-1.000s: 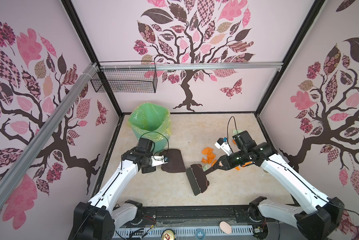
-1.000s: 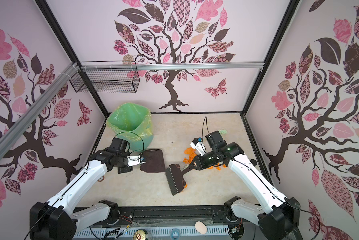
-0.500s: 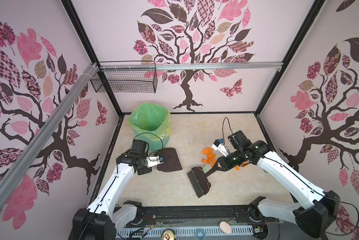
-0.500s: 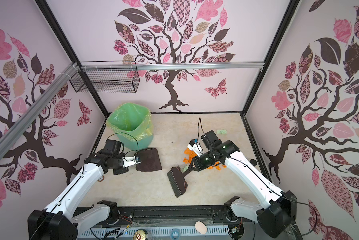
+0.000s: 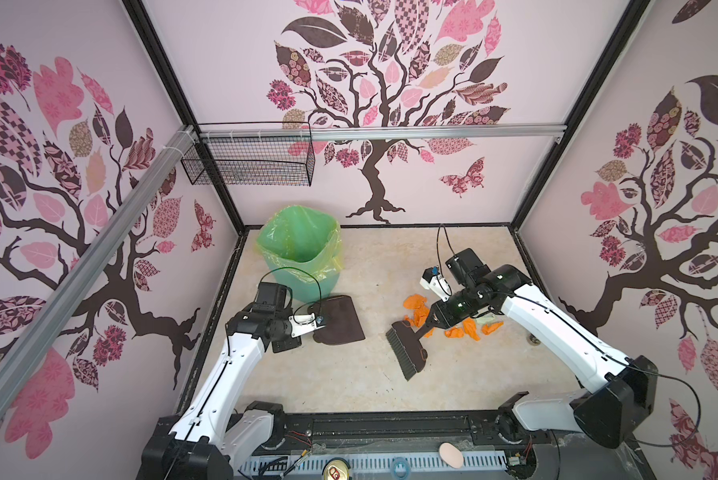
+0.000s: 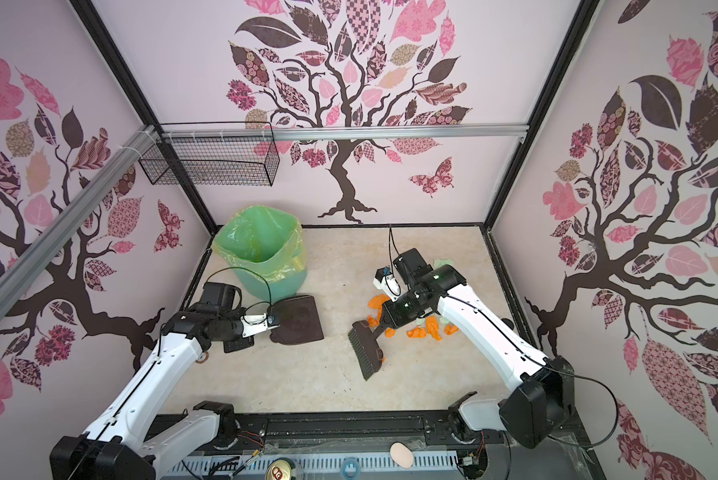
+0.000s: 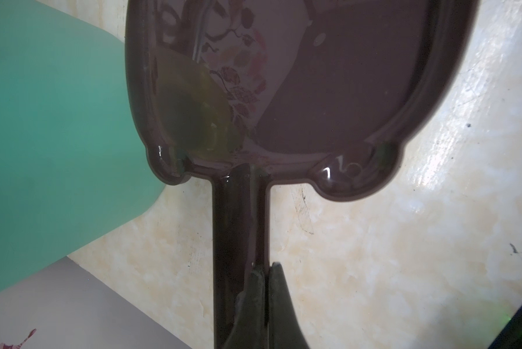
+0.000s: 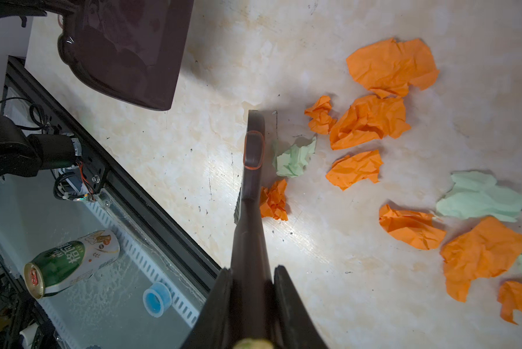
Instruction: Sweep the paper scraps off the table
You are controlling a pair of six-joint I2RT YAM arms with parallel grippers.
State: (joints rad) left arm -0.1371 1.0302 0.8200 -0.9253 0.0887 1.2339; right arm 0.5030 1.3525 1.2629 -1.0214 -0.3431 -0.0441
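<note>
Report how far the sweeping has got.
Done: the left gripper holds the dark brown plastic dustpan, the right gripper the dark brown hand brush. In hand: brush beside the orange and mint paper scraps. Left: all visible scraps lie on the beige table; dustpan empty.

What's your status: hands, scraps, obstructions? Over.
Left hand shut on dustpan handle; right hand shut on brush. Paper scraps on table beside brush. Nothing between brush and dustpan.

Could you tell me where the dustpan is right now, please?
In both top views the dustpan is toward the left of the table, just in front of the bin, its handle gripped by the left gripper.
</note>
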